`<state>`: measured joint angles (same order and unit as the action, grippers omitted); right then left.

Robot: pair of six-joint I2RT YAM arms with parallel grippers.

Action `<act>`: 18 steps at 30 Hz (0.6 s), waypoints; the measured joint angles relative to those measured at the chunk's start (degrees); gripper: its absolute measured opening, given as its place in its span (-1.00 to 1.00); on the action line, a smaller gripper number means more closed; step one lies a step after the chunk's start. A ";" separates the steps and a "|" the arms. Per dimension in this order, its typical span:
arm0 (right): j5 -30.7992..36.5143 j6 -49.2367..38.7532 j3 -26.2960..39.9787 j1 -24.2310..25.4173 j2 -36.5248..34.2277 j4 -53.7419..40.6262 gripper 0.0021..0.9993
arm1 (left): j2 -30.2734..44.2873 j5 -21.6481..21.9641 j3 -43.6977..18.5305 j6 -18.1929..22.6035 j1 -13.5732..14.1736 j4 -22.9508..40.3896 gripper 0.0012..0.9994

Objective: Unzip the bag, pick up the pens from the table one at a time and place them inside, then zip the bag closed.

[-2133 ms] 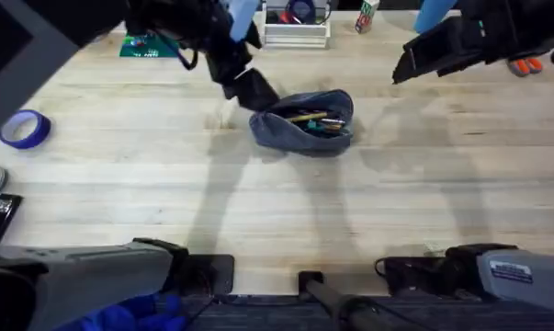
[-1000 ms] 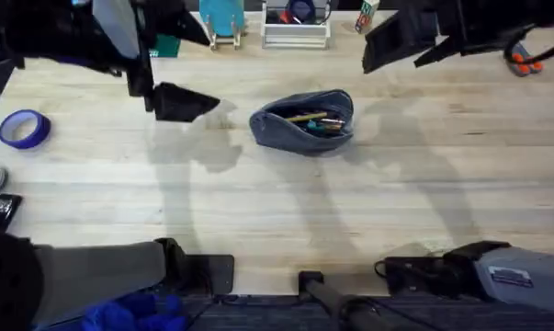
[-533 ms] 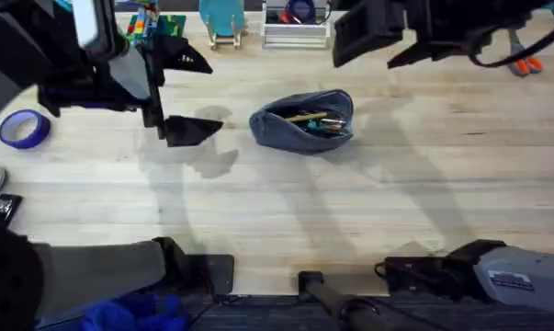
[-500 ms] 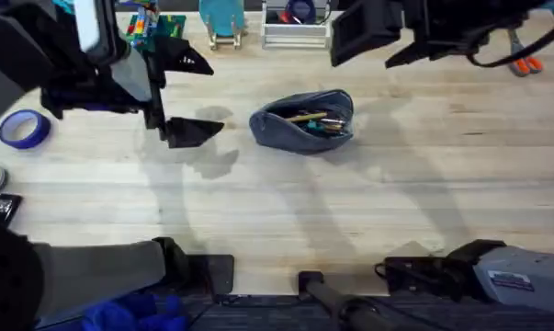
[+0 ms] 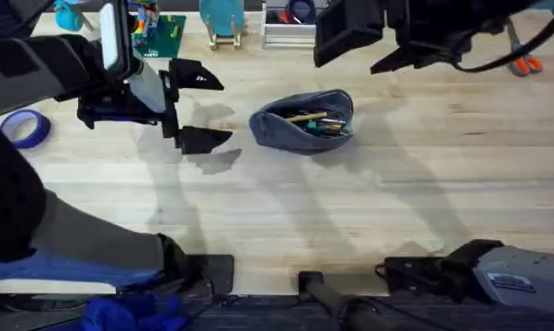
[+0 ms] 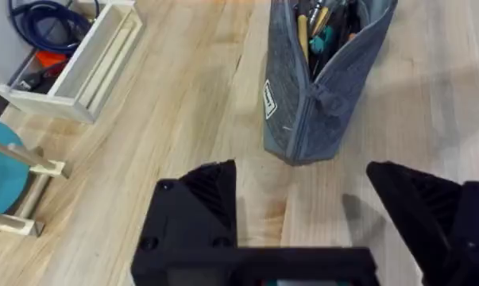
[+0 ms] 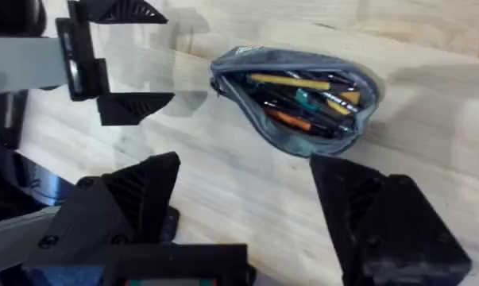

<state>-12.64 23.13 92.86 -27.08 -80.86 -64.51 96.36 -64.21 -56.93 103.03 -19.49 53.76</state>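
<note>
Pens [image 7: 303,99] sit inside the unzipped bag [image 5: 302,120] on the worktop [image 5: 350,211]; both the left hand [image 5: 198,106] and the right hand [image 7: 247,195] hover spread and empty. Zipping remains: one should pin the bag, the other pull the zipper.

It looked like a robotics lab or maker's workshop. A butcher-block worktable [image 5: 286,198] carried bench clutter along its far edge: a green circuit board [image 5: 159,33], a white tray [image 6: 79,67] holding coiled blue cable [image 6: 50,14], a teal stand [image 5: 221,18] and orange-handled scissors [image 5: 525,62]. A roll of blue tape [image 5: 24,128] lay at the left side.
</note>
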 joint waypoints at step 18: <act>6.56 26.04 -0.46 -8.70 0.00 0.60 0.99 | 0.34 -0.72 0.09 1.56 0.00 -0.44 0.99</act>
<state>-6.09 49.17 92.40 -35.78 -80.86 -63.91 96.71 -64.93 -56.84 104.60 -19.49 53.32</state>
